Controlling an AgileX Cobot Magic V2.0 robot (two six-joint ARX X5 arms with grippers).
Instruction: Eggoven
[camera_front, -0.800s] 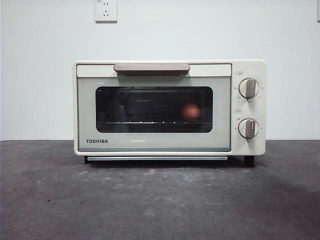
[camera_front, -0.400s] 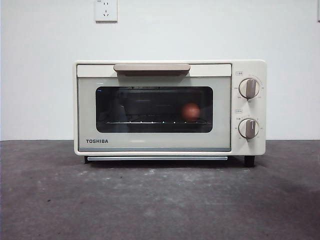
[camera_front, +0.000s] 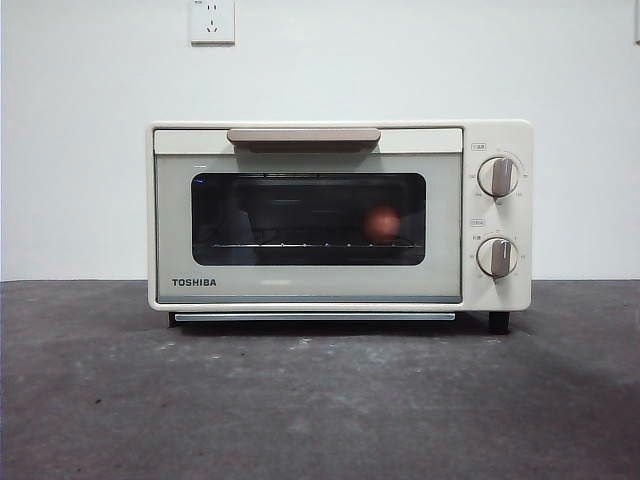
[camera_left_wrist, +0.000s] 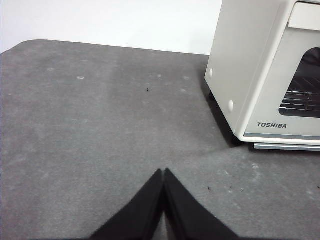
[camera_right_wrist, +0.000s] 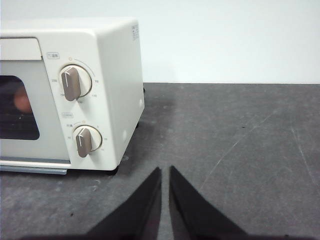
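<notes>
Nearest, a rough dark-grey bench (camera_front: 320, 400), bare in front of the appliance. Parked low over it, well apart from the appliance on either side: left end effector (camera_left_wrist: 163, 172) with black tips pressed together and nothing between them, right end effector (camera_right_wrist: 165, 171) narrowed to a thin slit, likewise gripping nothing. Probably pulled back to wait, since no work for either shows here. Farther on, standing square on the bench, a cream Toshiba toaster oven (camera_front: 300, 285) with its door up and flush, tan bar handle (camera_front: 303, 135) along the top edge, two tan knobs (camera_front: 497, 177) stacked at one side. Behind the dark glass window (camera_front: 290, 220), resting on the wire rack toward the knob side, a small smooth reddish-brown egg (camera_front: 381, 223), also glimpsed as an orange blur at the window edge in the right wrist view. Judged from egg enclosed and door shut: loading essentially complete. Farthest, a plain white wall with a white socket plate (camera_front: 212, 21).
</notes>
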